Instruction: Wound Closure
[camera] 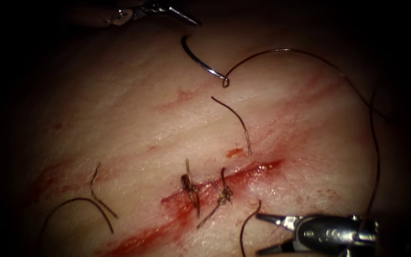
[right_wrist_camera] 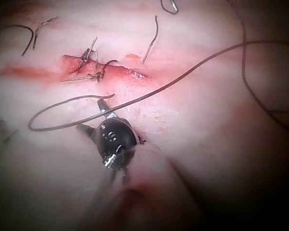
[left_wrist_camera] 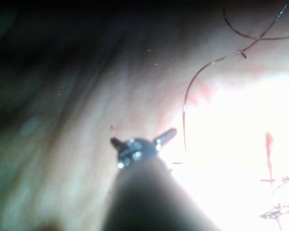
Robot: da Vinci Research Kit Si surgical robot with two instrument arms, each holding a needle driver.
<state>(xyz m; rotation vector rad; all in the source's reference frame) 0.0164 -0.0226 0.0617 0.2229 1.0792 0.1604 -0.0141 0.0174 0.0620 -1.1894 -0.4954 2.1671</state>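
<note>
On tissue (camera: 120,119), needle (camera: 198,59) unheld.

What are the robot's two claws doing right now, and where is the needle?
Left end effector: open, holding nothing. Right end effector: open, holding nothing. Needle lies free on the tissue, above the cut, thread attached. Two knots on the cut.

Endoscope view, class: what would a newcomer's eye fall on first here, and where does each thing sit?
The red cut low in the tissue, crossed by two knotted stitches. Next, the curved needle lying free on the tissue above the cut, its thread looping rightward. The right tool is open and holds nothing, as does the left tool.
</note>
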